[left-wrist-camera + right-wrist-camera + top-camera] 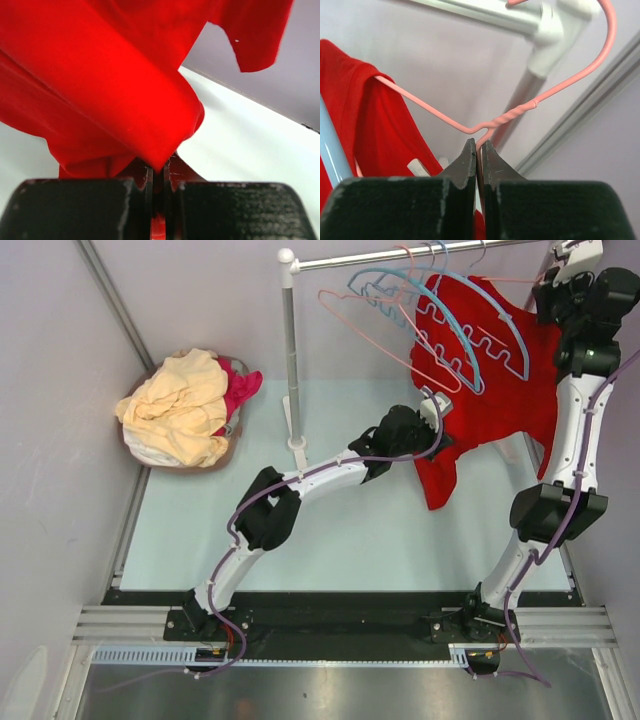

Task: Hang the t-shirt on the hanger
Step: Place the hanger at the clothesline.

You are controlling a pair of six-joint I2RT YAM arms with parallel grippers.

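Note:
The red t-shirt (500, 390) hangs at the right end of the rail, its lower part trailing down to the table. My left gripper (438, 435) is shut on a fold of the t-shirt's left side; the left wrist view shows the red cloth (110, 90) pinched between the closed jaws of that gripper (159, 172). My right gripper (552, 282) is up by the rail. In the right wrist view it (480, 145) is shut on the salmon-pink hanger (510, 116) just below the twisted neck. One hanger arm runs into the t-shirt's neck (365, 125).
A second salmon-pink hanger (372, 335) and blue notched hangers (470, 330) hang on the rail (420, 254) in front of the shirt. The rack post (291, 360) stands at the middle back. A basket holding yellow (180, 405) and magenta garments sits at the back left.

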